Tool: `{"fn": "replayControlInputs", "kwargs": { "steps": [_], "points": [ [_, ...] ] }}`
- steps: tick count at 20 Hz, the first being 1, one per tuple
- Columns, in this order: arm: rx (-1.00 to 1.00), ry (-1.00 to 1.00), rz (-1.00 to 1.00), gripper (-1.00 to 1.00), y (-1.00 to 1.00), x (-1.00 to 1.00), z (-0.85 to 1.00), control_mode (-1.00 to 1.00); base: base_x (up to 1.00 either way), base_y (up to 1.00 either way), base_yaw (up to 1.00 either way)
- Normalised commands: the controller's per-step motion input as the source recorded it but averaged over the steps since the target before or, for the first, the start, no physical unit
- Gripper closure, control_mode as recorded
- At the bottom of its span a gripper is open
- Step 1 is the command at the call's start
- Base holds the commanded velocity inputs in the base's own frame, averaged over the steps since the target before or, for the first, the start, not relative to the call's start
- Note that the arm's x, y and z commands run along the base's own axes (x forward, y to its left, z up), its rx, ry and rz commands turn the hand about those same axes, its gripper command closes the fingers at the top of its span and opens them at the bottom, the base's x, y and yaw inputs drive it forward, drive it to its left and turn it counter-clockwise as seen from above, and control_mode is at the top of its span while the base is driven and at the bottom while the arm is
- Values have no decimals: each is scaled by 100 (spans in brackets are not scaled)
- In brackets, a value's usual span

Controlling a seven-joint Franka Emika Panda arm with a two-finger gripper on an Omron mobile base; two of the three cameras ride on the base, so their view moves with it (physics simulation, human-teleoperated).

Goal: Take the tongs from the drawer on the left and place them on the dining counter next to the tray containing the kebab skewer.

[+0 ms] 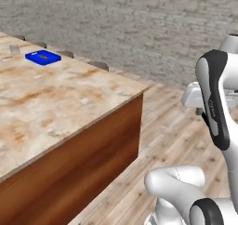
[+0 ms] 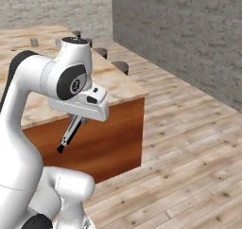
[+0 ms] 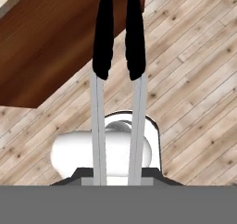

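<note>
The gripper point(image 2: 78, 120) hangs under the white hand beside the corner of the dining counter point(image 1: 65, 103), and it has the tongs point(image 2: 70, 134) clamped between its fingers; they slant down and away from it, black end lowest, in front of the reddish-brown cabinet side. Seen along the gripper, the tongs point(image 3: 118, 79) run straight out ahead; two thin grey arms side by side, nearly parallel, ending in two black tips that sit over the cabinet's wooden edge and the plank floor. The fingers themselves are tucked out of sight at the base of those arms, so how wide they stand I cannot tell exactly; narrow enough to pinch the handle end, I would judge.

Holding them by the rear end lets the long part trail clear of the arm while the base moves; that seems the reason for the low, dangling carry. The hand sits above the level of the slab top, but the tongs hang below that level, so it will have to rise before anything can be set down.

The blue tray point(image 1: 42, 57) lies far off from the gripper, well across the counter near its far edge, with a small brownish stick, the kebab skewer point(image 1: 44, 56), on it; a small grey cup point(image 1: 14, 49) stands just beyond. The carry is under way; the placing is not yet begun.
</note>
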Motion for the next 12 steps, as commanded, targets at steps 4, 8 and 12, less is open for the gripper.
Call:
{"fn": "replayControlInputs", "kwargs": {
  "steps": [4,8,12],
  "points": [
    [0,0,0,100,0,0,0,100,41,-100,41],
    [0,0,0,100,0,0,0,100,29,-100,31],
    [0,0,0,100,0,0,0,100,3,-100,28]
  ]
}}
